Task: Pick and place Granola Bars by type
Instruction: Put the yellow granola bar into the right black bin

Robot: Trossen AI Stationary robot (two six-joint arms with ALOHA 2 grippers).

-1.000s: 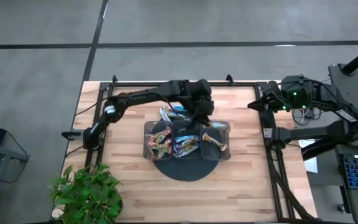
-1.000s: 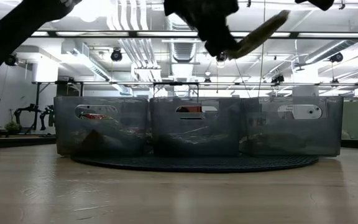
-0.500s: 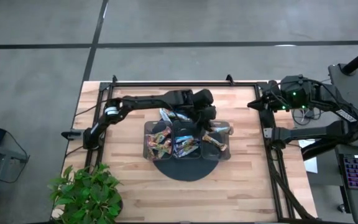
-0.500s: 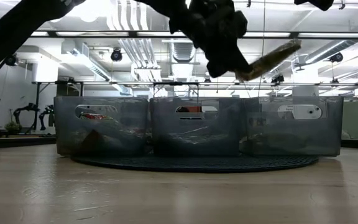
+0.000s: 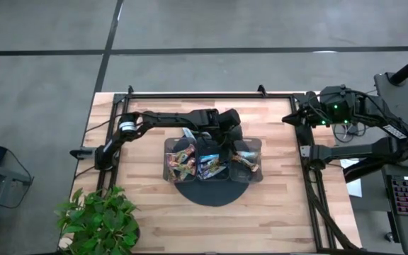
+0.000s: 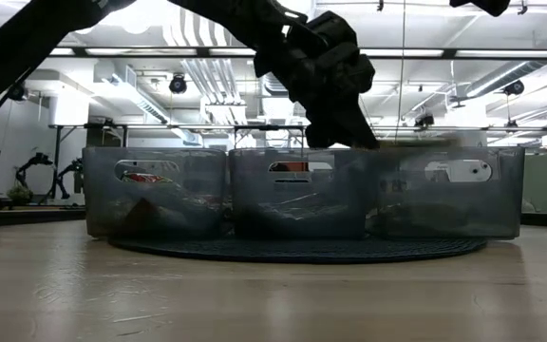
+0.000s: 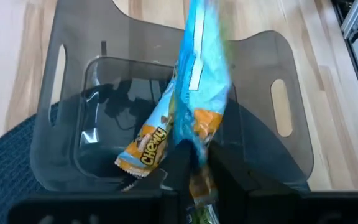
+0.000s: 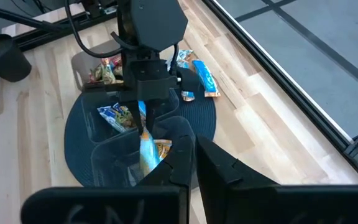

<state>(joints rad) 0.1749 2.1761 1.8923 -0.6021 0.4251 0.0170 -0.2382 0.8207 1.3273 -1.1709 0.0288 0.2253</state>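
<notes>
a wooden desk (image 5: 154,212) seen from above, with three dark see-through bins (image 5: 211,164) in a row on a round dark mat (image 5: 211,193). the left tool (image 5: 231,136) hovers over the bin nearest the right arm, pinching a light blue bar (image 7: 201,81) by one end between its fingers (image 7: 179,163); the grip looks slack, as if about to let go. the bar hangs over the bin's open mouth, above another bar (image 7: 143,152) lying inside. more bars fill the other two bins, and a few blue ones (image 8: 197,78) lie loose on the desk just behind the bins. the right tool (image 5: 289,119) waits folded at the desk's far right edge, fingers pressed together, empty. these bars look light, with thin, slippery, crinkly foil (they bend a little under a squeeze). the crimped end or the flat middle seems the best place to take hold, lightly enough not to crush the contents.
</notes>
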